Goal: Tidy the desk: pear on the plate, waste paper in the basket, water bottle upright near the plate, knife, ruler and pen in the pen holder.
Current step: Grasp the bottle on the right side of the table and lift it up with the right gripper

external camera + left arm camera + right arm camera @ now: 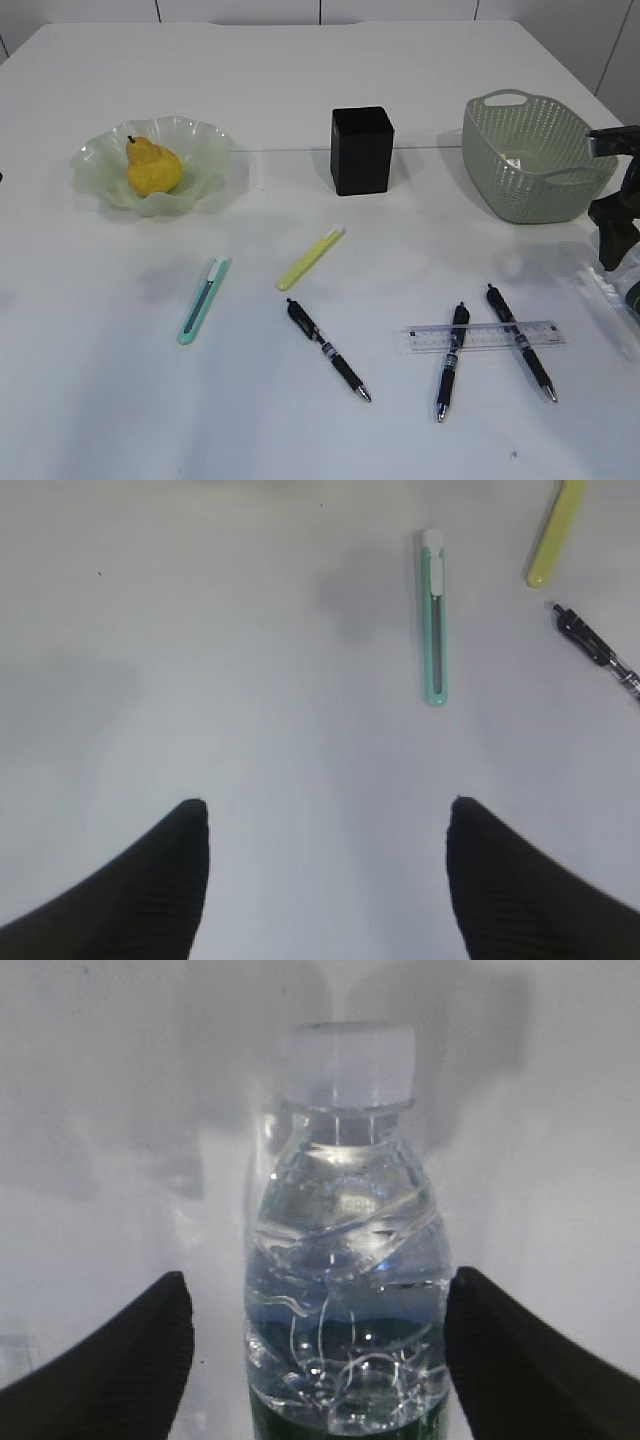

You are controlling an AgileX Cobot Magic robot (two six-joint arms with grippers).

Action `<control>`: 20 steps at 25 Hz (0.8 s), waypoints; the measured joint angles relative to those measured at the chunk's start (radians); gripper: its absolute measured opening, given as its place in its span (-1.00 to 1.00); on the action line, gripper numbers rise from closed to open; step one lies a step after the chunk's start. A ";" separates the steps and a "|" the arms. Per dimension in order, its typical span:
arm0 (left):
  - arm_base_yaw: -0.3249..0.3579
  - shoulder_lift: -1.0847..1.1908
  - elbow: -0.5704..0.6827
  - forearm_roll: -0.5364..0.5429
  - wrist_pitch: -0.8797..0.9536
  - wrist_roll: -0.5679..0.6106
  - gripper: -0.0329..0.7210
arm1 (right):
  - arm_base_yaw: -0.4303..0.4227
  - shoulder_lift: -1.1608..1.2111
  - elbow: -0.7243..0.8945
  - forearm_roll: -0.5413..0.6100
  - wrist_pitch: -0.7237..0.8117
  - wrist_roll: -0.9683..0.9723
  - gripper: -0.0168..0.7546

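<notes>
A yellow pear [152, 170] sits on the pale green plate [205, 150] at the back left. A clear water bottle [345, 1250] with a white cap lies between the fingers of my right gripper [318, 1295], which is open and not touching it. Both show at the right edge of the exterior view: gripper [612, 232], bottle [630, 292]. My left gripper [327, 815] is open and empty over bare table, below the green knife [434, 620]. The green knife [204, 298], a yellow knife [310, 257], three pens [328, 350] [452, 360] [520, 342] and a clear ruler [485, 336] lie in front of the black pen holder [362, 150].
A green woven basket [535, 175] stands at the back right, with something pale inside it. Two of the pens lie across the ruler. The yellow knife [556, 535] and one pen [600, 650] show at the right of the left wrist view.
</notes>
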 joint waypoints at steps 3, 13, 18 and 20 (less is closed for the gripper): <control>0.000 0.000 0.000 0.000 -0.004 0.002 0.49 | 0.000 0.004 0.000 -0.011 0.000 0.000 0.54; 0.000 0.000 0.000 -0.002 -0.020 0.002 0.49 | 0.000 0.029 0.000 -0.023 0.000 0.000 0.54; 0.000 0.000 0.000 -0.002 -0.021 0.002 0.49 | 0.000 0.029 0.000 -0.023 0.000 0.000 0.47; 0.000 0.000 0.000 -0.004 -0.021 0.002 0.49 | 0.000 0.029 0.000 -0.023 0.000 0.000 0.38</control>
